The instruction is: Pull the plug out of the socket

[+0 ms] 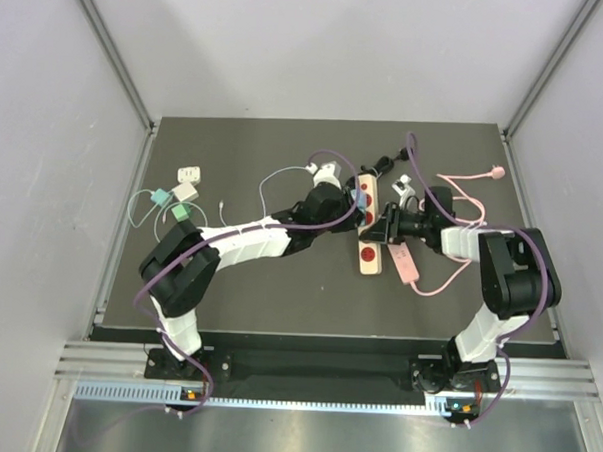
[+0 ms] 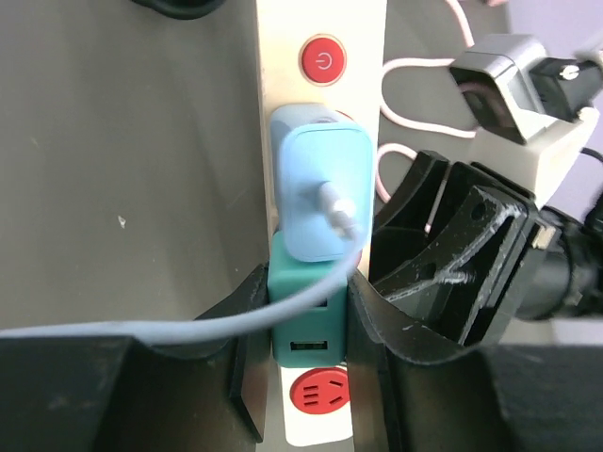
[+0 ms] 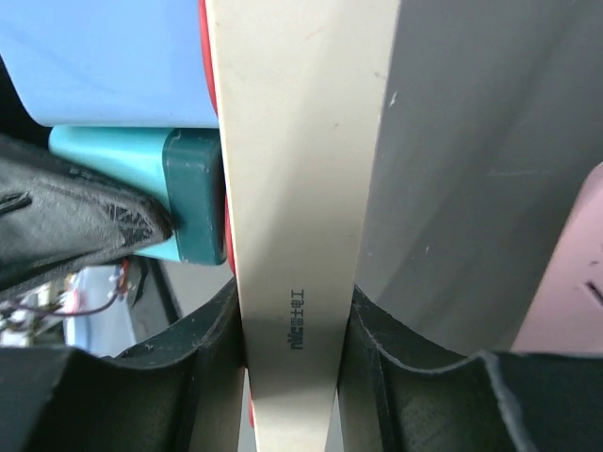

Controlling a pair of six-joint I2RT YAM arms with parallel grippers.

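A: Left pincer?
B: Clamped on boxy teal plug, seated in strip between its fingers; glossy blue charger just beyond.
A: Right pincer?
B: Pinching the smooth beige strip edgewise.

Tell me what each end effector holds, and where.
Left end effector grips the teal plug by its sides; right end effector clamps the power strip across its thickness.

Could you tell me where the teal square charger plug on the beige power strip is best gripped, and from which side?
I'd grip the teal square charger plug by its two flat side faces, across the beige power strip, coming from above. The light blue charger abuts one end and a pale cable crosses its top, leaving those sides free; the left gripper grips them.
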